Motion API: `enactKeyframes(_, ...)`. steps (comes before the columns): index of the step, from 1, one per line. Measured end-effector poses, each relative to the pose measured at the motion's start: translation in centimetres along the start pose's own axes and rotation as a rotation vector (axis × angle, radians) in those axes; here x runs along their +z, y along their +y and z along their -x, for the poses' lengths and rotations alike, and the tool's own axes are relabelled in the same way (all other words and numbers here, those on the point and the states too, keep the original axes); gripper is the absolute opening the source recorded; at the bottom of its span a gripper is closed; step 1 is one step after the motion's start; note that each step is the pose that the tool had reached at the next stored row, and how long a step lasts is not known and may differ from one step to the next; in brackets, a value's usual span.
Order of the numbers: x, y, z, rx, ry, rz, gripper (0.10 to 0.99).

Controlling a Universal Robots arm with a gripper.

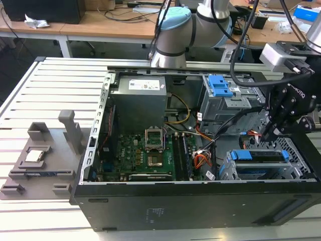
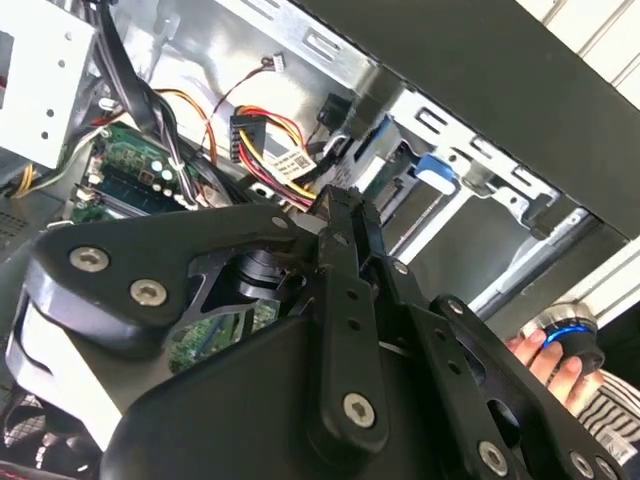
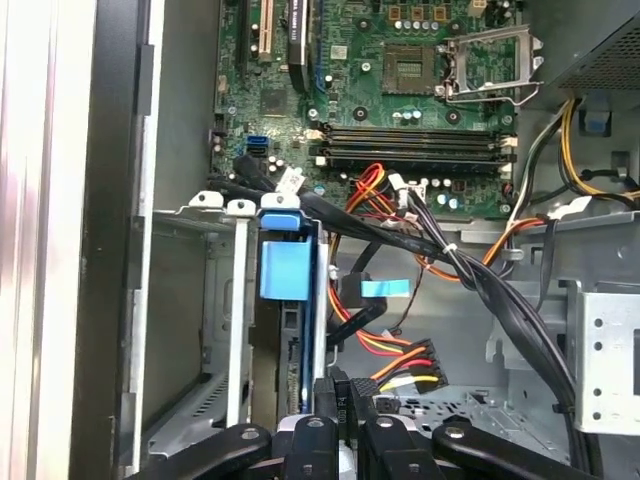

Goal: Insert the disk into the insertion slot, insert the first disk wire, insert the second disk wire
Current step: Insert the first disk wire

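Note:
The disk (image 1: pixel 258 164), in its blue carrier, lies inside the insertion slot (image 1: pixel 297 150), the low perforated cage at the case's front, on the exterior view's right. In the first wrist view, the carrier's blue end tab (image 3: pixel 280 265) stands out of the cage wall (image 3: pixel 190 300). My gripper (image 1: pixel 277 131) hangs just above the far end of the cage. Its fingers (image 2: pixel 340 215) are nearly shut, most likely on something thin, but I cannot see what is pinched between them. A black connector with red, yellow and black wires (image 3: pixel 400 370) lies loose right beside my gripper (image 3: pixel 343 400). Another black connector with a blue tab (image 3: pixel 375 290) hangs close by.
A taller grey bay with a blue latch (image 1: pixel 220 85) stands behind the cage. Cable bundles (image 3: pixel 470 270) cross between the motherboard (image 1: pixel 150 155) and the bays. A hand holding a blue-ringed device (image 2: pixel 565 335) is outside the case. A grey fixture (image 1: pixel 45 155) sits on the slatted table.

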State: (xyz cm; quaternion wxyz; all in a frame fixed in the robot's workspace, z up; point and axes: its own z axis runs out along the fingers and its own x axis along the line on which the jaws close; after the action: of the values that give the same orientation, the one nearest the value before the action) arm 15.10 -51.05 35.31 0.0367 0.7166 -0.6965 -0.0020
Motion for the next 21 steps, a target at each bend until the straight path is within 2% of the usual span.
enactKeyframes(5, 0.07, 0.03, -1.13, 0.000, -0.0014, 0.000, 0.169)
enactKeyframes(6, 0.28, 0.01, -1.35, 0.000, -0.0036, 0.000, 0.169)
enactKeyframes(9, 0.75, -0.18, -1.36, 0.000, -0.0033, 0.000, 0.169)
enactKeyframes(21, 1.29, -0.73, -1.58, 0.028, -0.0047, 0.001, 0.169)
